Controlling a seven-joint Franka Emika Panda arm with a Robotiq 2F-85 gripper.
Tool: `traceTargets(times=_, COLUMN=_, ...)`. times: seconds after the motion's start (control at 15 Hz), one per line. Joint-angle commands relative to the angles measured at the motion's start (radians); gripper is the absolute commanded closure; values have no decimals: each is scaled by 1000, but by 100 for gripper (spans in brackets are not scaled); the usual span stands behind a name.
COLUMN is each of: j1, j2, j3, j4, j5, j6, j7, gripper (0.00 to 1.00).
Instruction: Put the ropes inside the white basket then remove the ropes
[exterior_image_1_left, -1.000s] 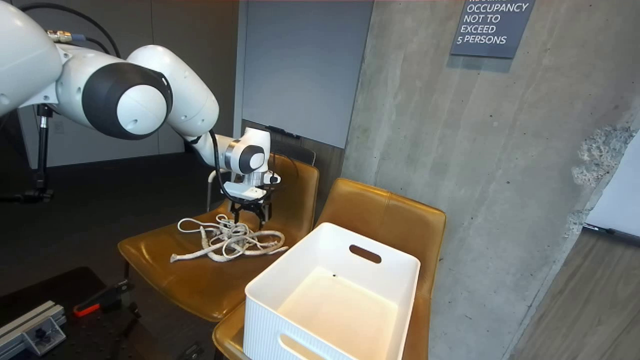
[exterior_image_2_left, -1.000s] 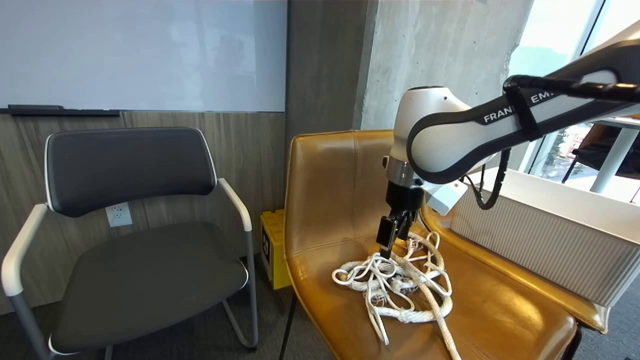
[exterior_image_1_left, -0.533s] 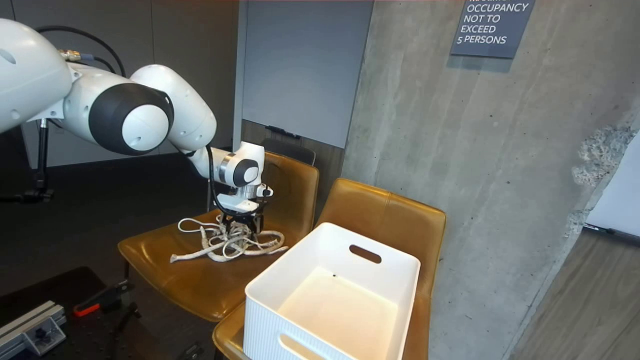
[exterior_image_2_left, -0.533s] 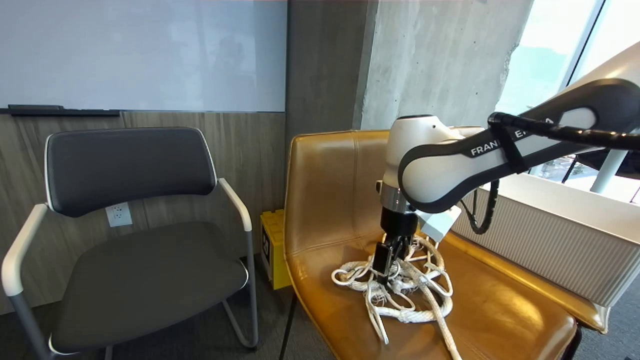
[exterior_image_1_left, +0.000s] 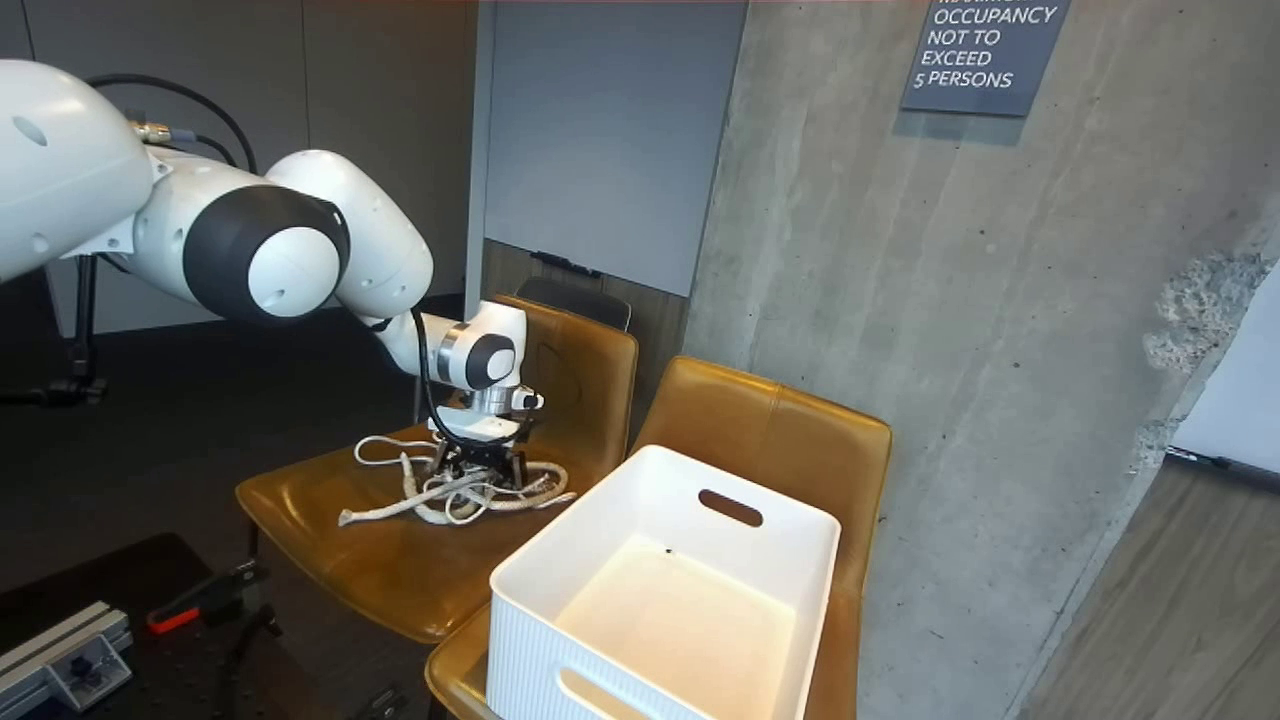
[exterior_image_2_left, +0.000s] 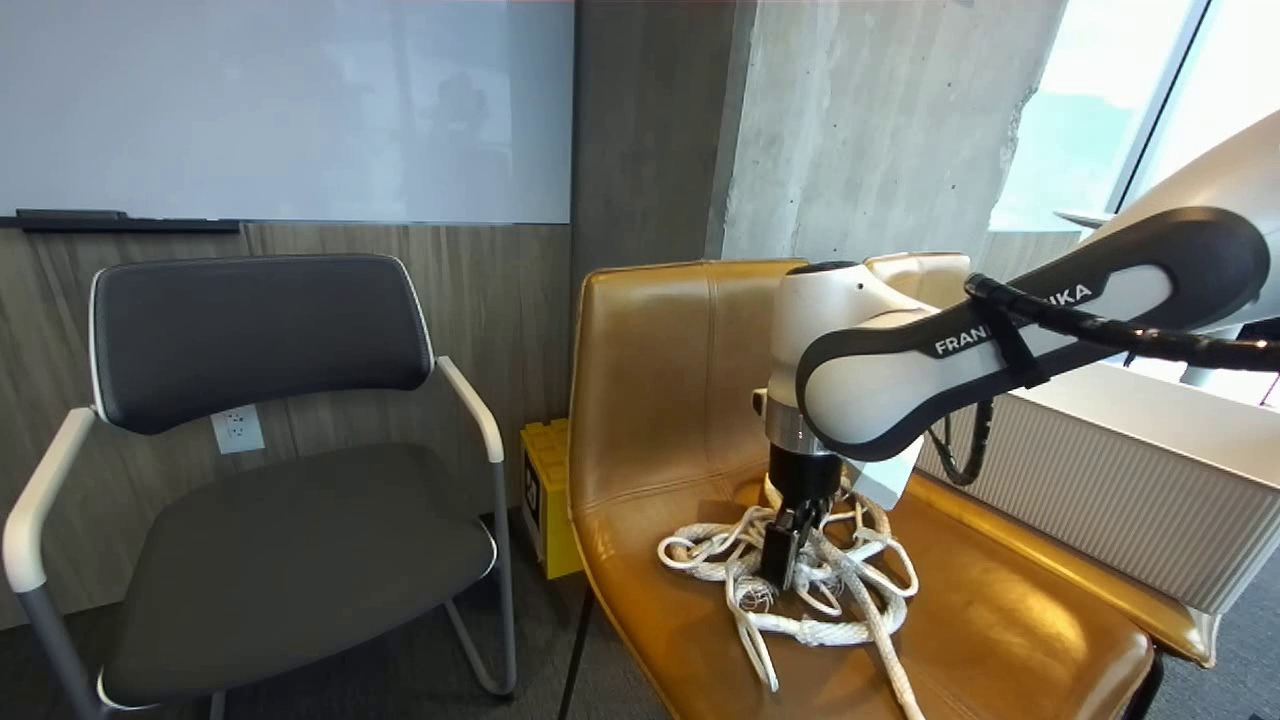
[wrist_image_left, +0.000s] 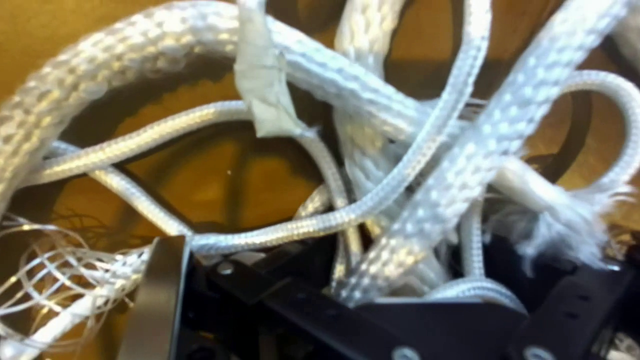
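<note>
Sitting lower than half a second ago, the gripper (exterior_image_1_left: 482, 472) is sunk among the ropes (exterior_image_2_left: 822, 632), fingers (wrist_image_left: 154, 305) spread apart, rope between. Ropes lie on the tan chair (exterior_image_1_left: 370, 560); white basket (exterior_image_1_left: 530, 635), on the neighbouring chair (exterior_image_1_left: 775, 425), unmoved.

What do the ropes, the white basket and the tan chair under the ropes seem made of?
Ropes: braided fibre with a slight sheen, cotton or synthetic unclear; weave and a frayed end show.
White basket: probably moulded plastic, smooth inside, ribbed outside, with rounded corners.
Tan chair: glossy leather or imitation, judging by stitched seams and highlights.
</note>
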Motion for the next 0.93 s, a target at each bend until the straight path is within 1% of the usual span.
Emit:
traceTargets(times=0.0, j1=29, j2=-17, j3=-18, j4=-9, j5=-27, j6=-50, j7=-3, gripper=64)
traceTargets(times=0.27, j1=53, j2=-89, j3=-24, j4=-44, j5=-55, j6=-113, j7=9, gripper=95)
traceTargets(times=0.33, j1=61, j2=-113, j3=-26, j4=-47, j5=-64, j6=-136, j7=12, gripper=99)
traceTargets(times=0.67, j1=75, j2=-251, j3=-23, j4=-46, j5=-74, j6=-259, j7=34, gripper=100)
traceTargets(times=0.87, j1=74, j2=-349, j3=-28, j4=-16, j5=-79, j6=-375, j7=43, gripper=100)
